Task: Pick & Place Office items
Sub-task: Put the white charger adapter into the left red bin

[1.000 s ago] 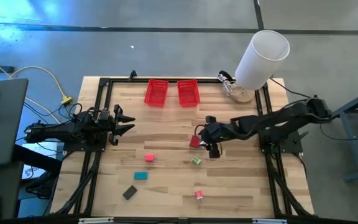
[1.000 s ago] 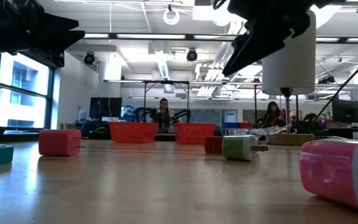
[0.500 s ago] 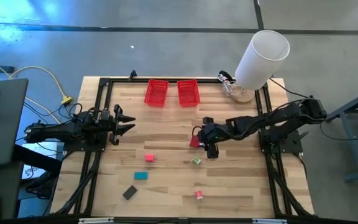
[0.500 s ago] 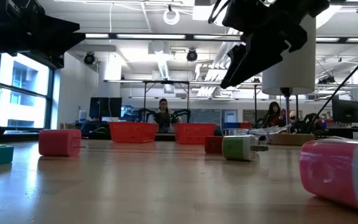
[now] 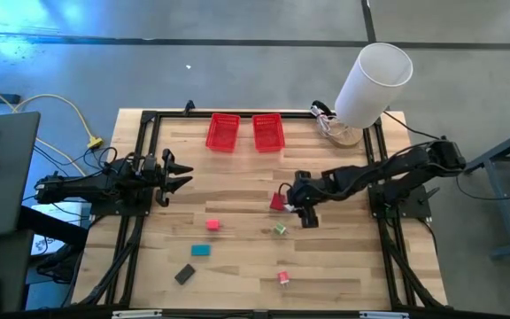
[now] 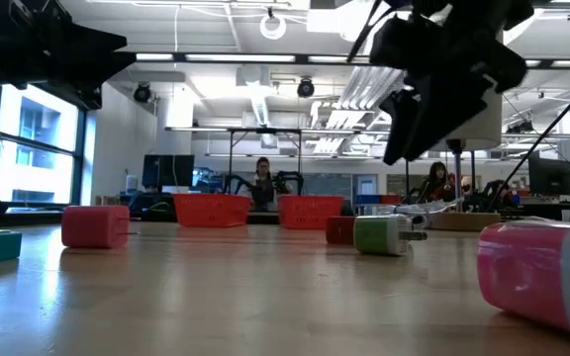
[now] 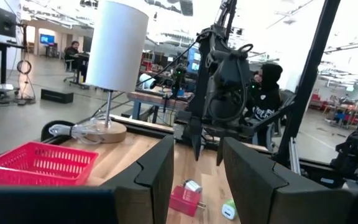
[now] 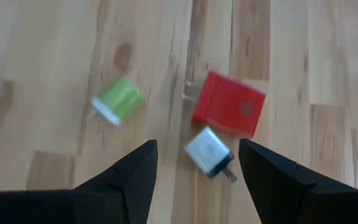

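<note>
Red plastic is seen directly below the right gripper (image 5: 296, 205): a red block (image 8: 230, 103) with small metal prongs lies on the wooden table (image 5: 237, 257), with a silvery block (image 8: 209, 152) just beside it and a green block (image 8: 118, 100) a little farther off. That gripper is held above the table with its fingers spread and nothing between them. Farther from it, toward the near edge, a pink block (image 5: 212, 226), a teal block (image 5: 201, 251), a dark grey block (image 5: 184, 274) and a small red-and-pink block (image 5: 283, 278) are scattered. Two red mesh baskets (image 5: 244, 132) stand at the far edge. The left gripper (image 5: 182, 173) is parked at the left side, partly open and empty.
</note>
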You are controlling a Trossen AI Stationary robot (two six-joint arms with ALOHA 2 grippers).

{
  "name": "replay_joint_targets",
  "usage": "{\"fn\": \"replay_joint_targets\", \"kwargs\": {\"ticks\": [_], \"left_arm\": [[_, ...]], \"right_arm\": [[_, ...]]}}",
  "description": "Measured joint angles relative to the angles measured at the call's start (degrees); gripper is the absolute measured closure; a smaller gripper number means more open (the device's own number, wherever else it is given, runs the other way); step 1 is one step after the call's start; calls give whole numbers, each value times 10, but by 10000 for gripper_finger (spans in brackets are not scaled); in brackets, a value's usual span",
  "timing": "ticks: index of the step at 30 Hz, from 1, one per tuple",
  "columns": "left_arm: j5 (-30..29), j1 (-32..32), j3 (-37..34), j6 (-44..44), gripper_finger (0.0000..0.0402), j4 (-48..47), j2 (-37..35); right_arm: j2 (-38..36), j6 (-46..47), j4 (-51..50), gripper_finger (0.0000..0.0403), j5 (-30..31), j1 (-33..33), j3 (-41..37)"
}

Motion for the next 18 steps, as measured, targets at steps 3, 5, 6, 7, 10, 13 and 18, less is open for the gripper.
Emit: {"fn": "replay_joint_targets", "kwargs": {"ticks": [3,5,6,7,10,13,18], "left_arm": [[0,0,0,-15,268,-5,0],[0,0,0,-15,268,-7,0],[0,0,0,-15,268,-7,0],[-1,0,0,-15,268,-7,0],[-14,0,0,-15,268,-7,0],[-16,0,0,-17,268,-8,0],[-16,0,0,-17,268,-21,1]], "right_arm": [[0,-8,10,188,6,0,-13],[0,-23,13,188,0,0,-18],[0,-36,16,188,-3,0,-21],[0,-52,16,188,-4,0,-25],[0,-89,30,188,-3,0,-42],[0,-101,62,188,8,-1,-56],[6,-125,88,188,15,-6,-71]]}}
